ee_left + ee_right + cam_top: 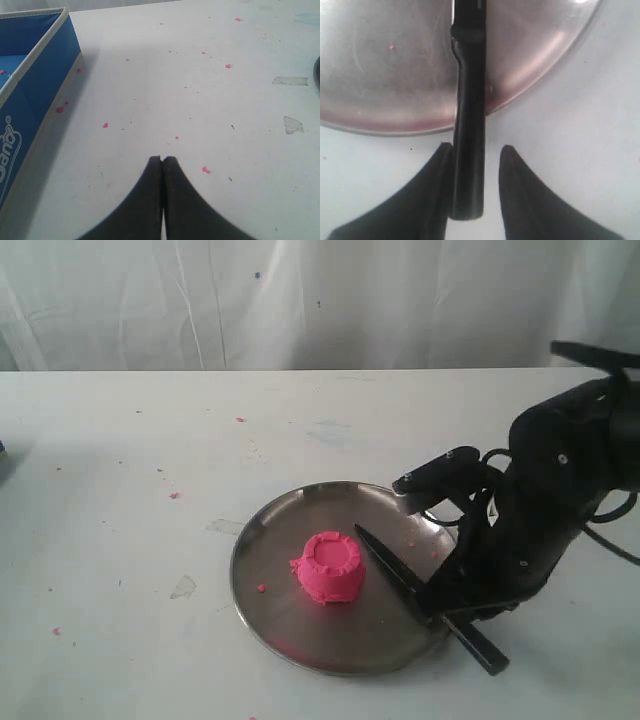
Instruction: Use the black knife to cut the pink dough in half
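The pink dough, one cup-shaped lump with a rimmed flat top, stands in the middle of the round steel plate. The black knife lies with its pointed blade on the plate, tip close to the dough's right side, and its handle sticks out over the plate's rim onto the table. My right gripper is low over that handle. In the right wrist view the right gripper is open with the knife handle between its fingers, against one finger and apart from the other. My left gripper is shut, holding nothing, over bare table.
A blue fabric box stands beside my left gripper. Tiny pink crumbs and bits of clear tape dot the white table. A white curtain hangs behind the table.
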Controlling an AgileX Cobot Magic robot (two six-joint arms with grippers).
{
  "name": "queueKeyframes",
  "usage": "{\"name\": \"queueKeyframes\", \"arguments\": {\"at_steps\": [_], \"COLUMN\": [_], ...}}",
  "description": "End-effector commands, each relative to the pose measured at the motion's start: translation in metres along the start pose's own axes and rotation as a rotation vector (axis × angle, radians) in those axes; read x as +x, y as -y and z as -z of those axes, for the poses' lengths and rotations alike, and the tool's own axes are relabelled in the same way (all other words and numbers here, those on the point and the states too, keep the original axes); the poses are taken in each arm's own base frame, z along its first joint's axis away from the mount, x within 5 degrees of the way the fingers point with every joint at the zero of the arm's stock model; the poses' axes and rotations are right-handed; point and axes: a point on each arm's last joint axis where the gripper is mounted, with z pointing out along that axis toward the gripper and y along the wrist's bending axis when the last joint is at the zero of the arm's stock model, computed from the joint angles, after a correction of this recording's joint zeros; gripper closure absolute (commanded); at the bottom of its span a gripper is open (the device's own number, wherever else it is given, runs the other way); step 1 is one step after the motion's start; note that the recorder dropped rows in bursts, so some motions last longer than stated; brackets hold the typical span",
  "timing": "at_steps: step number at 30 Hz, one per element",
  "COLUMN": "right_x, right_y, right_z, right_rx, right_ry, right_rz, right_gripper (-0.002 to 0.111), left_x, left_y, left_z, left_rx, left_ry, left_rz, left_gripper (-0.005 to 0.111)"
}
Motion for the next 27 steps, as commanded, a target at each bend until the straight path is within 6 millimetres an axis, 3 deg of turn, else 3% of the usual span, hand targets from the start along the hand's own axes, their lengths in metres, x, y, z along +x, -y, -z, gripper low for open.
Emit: {"name": "queueKeyframes", "arguments": {"at_steps": [1, 5, 7, 10, 12, 17, 22, 27], "right_x": [0.010, 0.025, 0.037, 0.044, 0.043, 0.070, 0.071, 0.062], "right_y": [0.011, 0.035, 0.042, 0.036, 0.037, 0.046, 0.052, 0.068], "right_z": [0.040, 0.060, 0.062, 0.069, 0.069, 0.041, 0.025, 0.020], "right_rx": [0.080, 0.046, -0.085, -0.577, -0.718, -0.531, -0.424, -0.257], "right_ry": [0.065, 0.058, -0.026, -0.001, 0.109, -0.019, 0.070, 0.220], "right_rz": [-0.007, -0.212, -0.273, -0.315, -0.347, -0.299, -0.324, -0.379], "right_gripper": [0.097, 0.104, 0.104, 0.104, 0.104, 0.097, 0.072, 0.069], "left_x": [0.000, 0.000, 0.000, 0.000, 0.000, 0.000, 0.000, 0.000], "left_y": [0.000, 0.000, 0.000, 0.000, 0.000, 0.000, 0.000, 0.000], "left_z": [0.000, 0.000, 0.000, 0.000, 0.000, 0.000, 0.000, 0.000], "left_rx": [-0.001, -0.001, -0.001, -0.001, -0.001, -0.001, -0.001, -0.001], "left_ry": [0.003, 0.003, 0.003, 0.003, 0.003, 0.003, 0.003, 0.003], "left_rz": [0.001, 0.001, 0.001, 0.001, 0.001, 0.001, 0.001, 0.001], "left_gripper": [0.107, 0.107, 0.107, 0.107, 0.107, 0.107, 0.107, 0.107]}}
